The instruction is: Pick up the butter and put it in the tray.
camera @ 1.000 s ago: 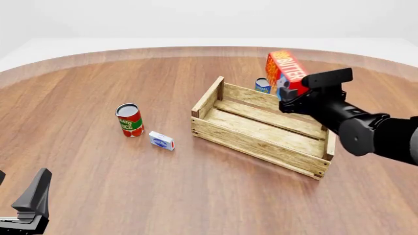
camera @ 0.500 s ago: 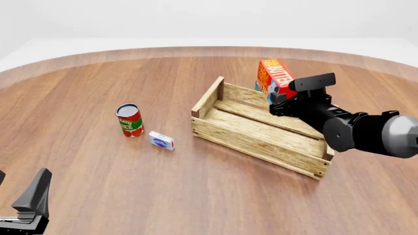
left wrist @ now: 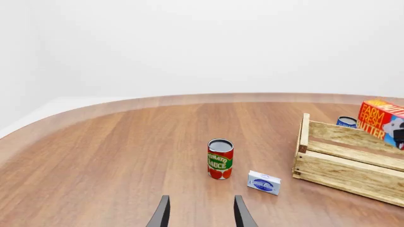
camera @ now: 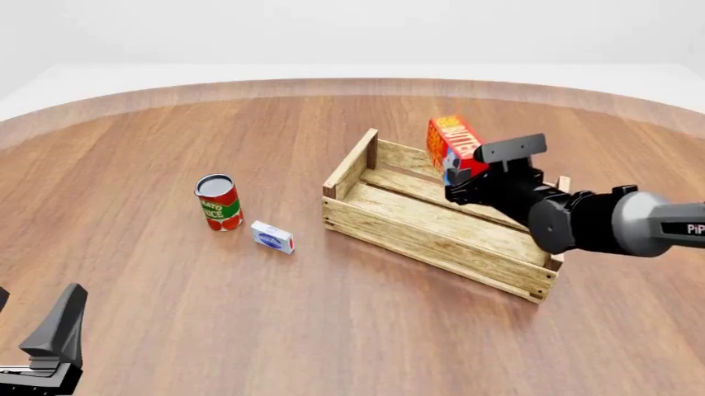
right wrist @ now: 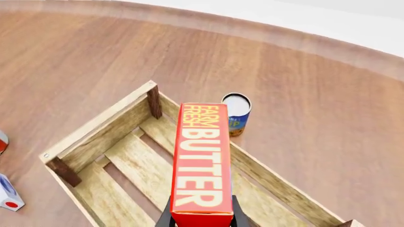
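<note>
The butter point(camera: 451, 144), a red box with an orange printed face, hangs tilted over the far side of the tray point(camera: 418, 235), a light-wood slatted crate. My right gripper point(camera: 468, 177) is shut on the box's lower end. In the right wrist view the butter point(right wrist: 200, 163) points out along the fingers above the tray's slats point(right wrist: 136, 163). The left wrist view catches the butter point(left wrist: 382, 122) behind the tray's wall point(left wrist: 344, 172). Near the front left table edge my left gripper point(camera: 49, 346) rests, its fingers point(left wrist: 162, 213) open and holding nothing.
A red tomato sauce can point(camera: 218, 202) and a small white-and-blue box point(camera: 271, 237) stand left of the tray. A blue can point(right wrist: 236, 113) sits just beyond the tray's far wall. The round wooden table point(camera: 165, 140) extends all around.
My right gripper has carried the butter leftward and lower, from above the tray's far right corner to over the tray's far side. The left arm has not moved.
</note>
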{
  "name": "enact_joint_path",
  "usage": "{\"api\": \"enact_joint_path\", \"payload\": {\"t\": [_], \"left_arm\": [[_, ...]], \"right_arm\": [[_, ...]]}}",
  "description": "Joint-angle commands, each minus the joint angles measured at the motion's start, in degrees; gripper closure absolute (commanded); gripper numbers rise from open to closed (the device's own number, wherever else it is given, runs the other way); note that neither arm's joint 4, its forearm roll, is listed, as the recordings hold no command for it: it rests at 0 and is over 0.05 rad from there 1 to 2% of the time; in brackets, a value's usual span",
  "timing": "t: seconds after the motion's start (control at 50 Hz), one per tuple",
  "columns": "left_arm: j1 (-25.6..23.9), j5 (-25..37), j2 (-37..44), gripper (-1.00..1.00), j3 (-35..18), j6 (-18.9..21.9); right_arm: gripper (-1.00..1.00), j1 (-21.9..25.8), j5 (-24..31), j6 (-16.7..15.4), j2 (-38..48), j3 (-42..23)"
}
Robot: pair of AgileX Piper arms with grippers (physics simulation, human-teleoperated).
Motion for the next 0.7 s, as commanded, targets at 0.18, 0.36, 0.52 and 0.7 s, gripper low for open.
{"api": "enact_joint_path", "payload": {"t": [0.18, 0.36, 0.52, 0.7], "left_arm": [[0.0, 0.0, 0.0, -1.00, 0.0, 0.0], [0.0, 0.0, 0.0, -1.00, 0.0, 0.0], [0.0, 0.0, 0.0, -1.00, 0.0, 0.0], [0.0, 0.0, 0.0, -1.00, 0.0, 0.0]], "right_arm": [[1.00, 0.9, 0.9, 1.4, 1.0, -0.9], [1.00, 1.1, 0.9, 1.6, 1.9, -1.0], [1.00, 1.2, 1.1, 1.7, 2.6, -1.3], [1.00, 1.3, 1.6, 2.0, 3.6, -2.0]]}}
